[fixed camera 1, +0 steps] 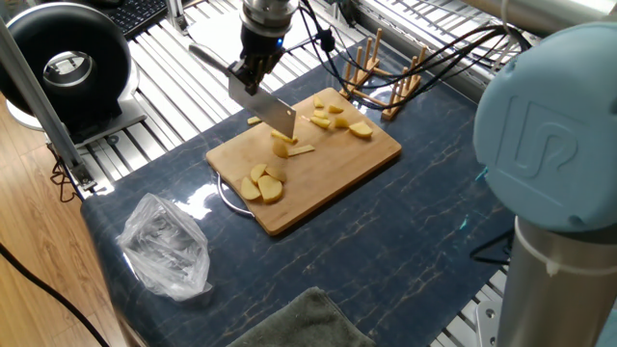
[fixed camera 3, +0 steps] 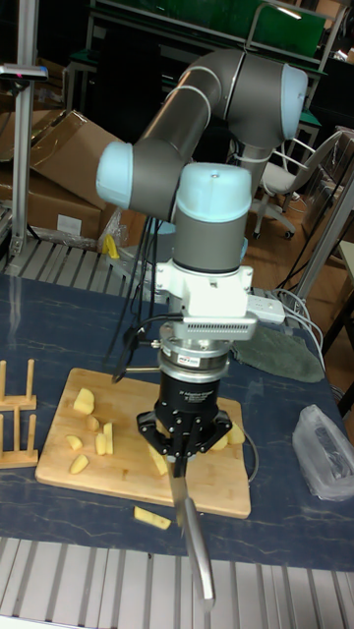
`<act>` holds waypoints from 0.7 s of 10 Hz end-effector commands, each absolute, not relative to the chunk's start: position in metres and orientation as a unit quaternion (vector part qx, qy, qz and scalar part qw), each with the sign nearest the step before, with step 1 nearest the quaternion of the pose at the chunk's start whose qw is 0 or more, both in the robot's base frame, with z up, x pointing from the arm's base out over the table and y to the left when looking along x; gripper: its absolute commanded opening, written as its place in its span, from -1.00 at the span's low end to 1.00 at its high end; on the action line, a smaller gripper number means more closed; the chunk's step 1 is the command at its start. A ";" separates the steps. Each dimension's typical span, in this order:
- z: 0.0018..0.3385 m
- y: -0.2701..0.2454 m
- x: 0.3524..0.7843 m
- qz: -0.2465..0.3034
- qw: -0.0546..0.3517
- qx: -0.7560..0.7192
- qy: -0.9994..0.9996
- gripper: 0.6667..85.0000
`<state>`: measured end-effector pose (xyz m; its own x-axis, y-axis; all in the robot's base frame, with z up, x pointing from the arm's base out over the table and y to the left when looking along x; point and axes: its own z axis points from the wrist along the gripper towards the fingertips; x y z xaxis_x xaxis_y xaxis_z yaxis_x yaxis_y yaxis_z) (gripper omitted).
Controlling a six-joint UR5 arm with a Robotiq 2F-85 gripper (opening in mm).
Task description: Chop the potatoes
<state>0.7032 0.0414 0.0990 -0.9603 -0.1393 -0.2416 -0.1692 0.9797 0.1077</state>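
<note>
In the fixed view, the pincer [fixed camera 1: 253, 69] hangs over the far left corner of the bamboo board [fixed camera 1: 307, 160], its fingers closed on the top of the blade of a cleaver-like knife [fixed camera 1: 262, 104], beside the handle. The broad blade slants down to the right, its lower edge just above a potato piece near the board's middle. The potatoes [fixed camera 1: 262, 183] lie in groups on the board: rounded slices near the left front edge, a piece and a thin stick beside the blade, and several chunks at the far right end. One small piece [fixed camera 1: 254, 120] lies off the board's far edge on the dark blue table [fixed camera 1: 405, 241]. A wooden rack [fixed camera 1: 378, 72] stands beyond the board, a crumpled clear plastic bag [fixed camera 1: 166, 246] lies at the front left, and a grey-green cloth [fixed camera 1: 299, 323] sits at the bottom edge.

In the tall fixed view, the pincer [fixed camera 3: 183, 447] points straight down over the board [fixed camera 3: 118, 472], clamped on the knife [fixed camera 3: 195, 541], whose steel handle juts toward the camera. Potato pieces [fixed camera 3: 88, 437] are scattered on the board's left half, others are partly hidden behind the pincer, and one stick [fixed camera 3: 151, 517] lies on the table [fixed camera 3: 59, 324] just off the board's near edge.
</note>
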 end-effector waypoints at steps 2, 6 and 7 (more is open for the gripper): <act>0.089 0.035 0.708 0.067 0.133 -0.084 0.985 -0.99; 0.094 0.048 0.702 0.080 0.126 -0.069 0.986 -0.99; 0.098 0.054 0.701 0.083 0.124 -0.063 0.987 -0.99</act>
<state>0.7028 0.0435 0.0907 -0.9561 -0.1331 -0.2612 -0.1694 0.9780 0.1220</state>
